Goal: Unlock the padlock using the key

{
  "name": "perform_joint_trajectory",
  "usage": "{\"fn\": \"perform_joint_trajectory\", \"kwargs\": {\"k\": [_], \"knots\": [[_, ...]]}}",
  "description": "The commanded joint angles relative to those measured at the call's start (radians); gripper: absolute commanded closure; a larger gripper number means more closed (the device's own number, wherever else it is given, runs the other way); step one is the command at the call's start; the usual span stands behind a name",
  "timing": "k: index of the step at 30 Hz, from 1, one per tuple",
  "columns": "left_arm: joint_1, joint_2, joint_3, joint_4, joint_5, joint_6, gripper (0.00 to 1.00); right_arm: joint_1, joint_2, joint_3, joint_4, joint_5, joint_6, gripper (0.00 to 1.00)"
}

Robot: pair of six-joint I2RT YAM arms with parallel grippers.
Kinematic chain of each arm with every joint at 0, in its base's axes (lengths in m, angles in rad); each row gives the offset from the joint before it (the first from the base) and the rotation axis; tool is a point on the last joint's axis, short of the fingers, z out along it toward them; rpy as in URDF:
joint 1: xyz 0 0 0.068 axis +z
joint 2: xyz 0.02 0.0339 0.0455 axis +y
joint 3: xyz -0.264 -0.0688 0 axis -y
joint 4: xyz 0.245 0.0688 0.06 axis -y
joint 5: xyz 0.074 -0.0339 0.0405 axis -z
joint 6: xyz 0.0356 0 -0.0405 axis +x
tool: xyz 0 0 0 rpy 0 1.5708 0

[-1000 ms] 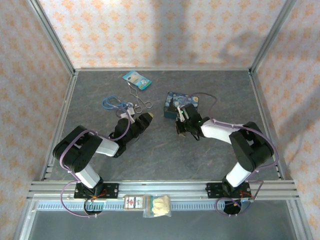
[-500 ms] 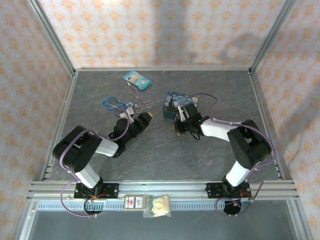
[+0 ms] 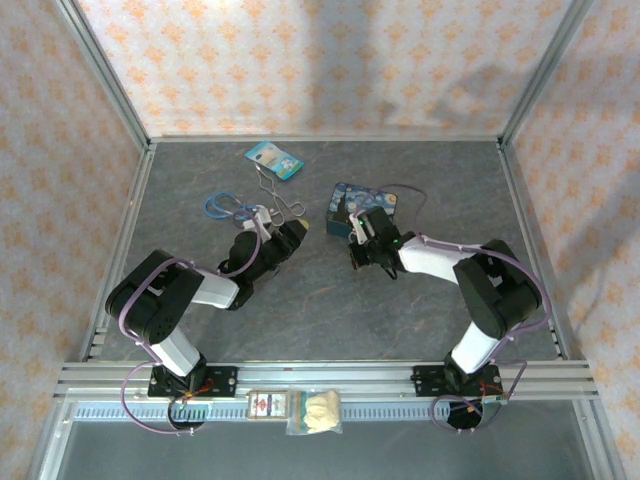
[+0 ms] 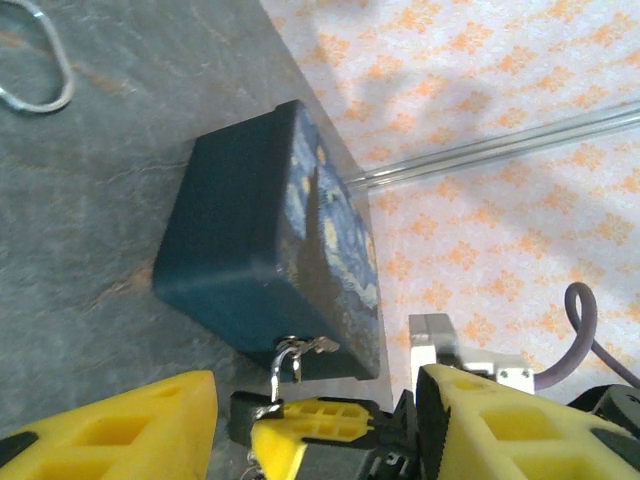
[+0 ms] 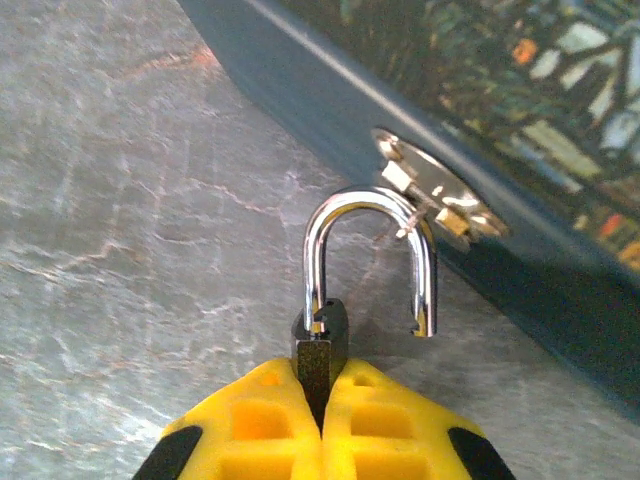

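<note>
On the grey table (image 5: 120,200), right jaws pinch the padlock (image 5: 322,335); left jaws spread.

The padlock (image 5: 322,348) has a dark body and a shiny silver shackle. The right gripper (image 5: 322,382) has yellow pads (image 5: 250,425). The tin (image 4: 232,215) is dark blue with a swirling starry painting. The desk (image 3: 330,305) is mottled grey.

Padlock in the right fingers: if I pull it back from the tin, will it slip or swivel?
Probably stiff and heavy for its size: the padlock looks all metal. It may swivel, since the right fingers pinch only its narrow body. Its polished shackle stands open, still hooked through the tin's latch, so the free end could snag.
</note>
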State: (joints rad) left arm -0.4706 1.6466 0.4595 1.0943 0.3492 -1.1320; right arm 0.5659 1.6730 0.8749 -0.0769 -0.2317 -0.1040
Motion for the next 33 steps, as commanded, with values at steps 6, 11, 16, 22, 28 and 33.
{"fn": "perform_joint_trajectory", "kwargs": {"k": [6,11,16,22,28,33], "knots": [[0.015,0.019,0.052,-0.007,0.051,0.052,0.47,-0.016,0.012,0.047,-0.107,0.102,-0.326,1.0],[0.013,0.025,0.014,0.029,0.069,0.036,0.47,-0.023,-0.01,0.064,-0.113,0.129,-0.446,1.0],[0.014,0.047,-0.015,0.095,0.089,0.004,0.48,-0.028,0.027,0.116,-0.106,0.102,-0.505,1.0],[-0.015,0.103,-0.01,0.176,0.099,-0.016,0.51,-0.029,0.088,0.194,-0.123,0.007,-0.526,1.0],[-0.078,0.226,0.068,0.271,0.025,-0.022,0.56,-0.03,0.101,0.187,-0.12,-0.051,-0.522,1.0],[-0.095,0.329,0.163,0.269,-0.055,0.013,0.57,-0.032,0.105,0.171,-0.106,-0.075,-0.516,1.0]]}}
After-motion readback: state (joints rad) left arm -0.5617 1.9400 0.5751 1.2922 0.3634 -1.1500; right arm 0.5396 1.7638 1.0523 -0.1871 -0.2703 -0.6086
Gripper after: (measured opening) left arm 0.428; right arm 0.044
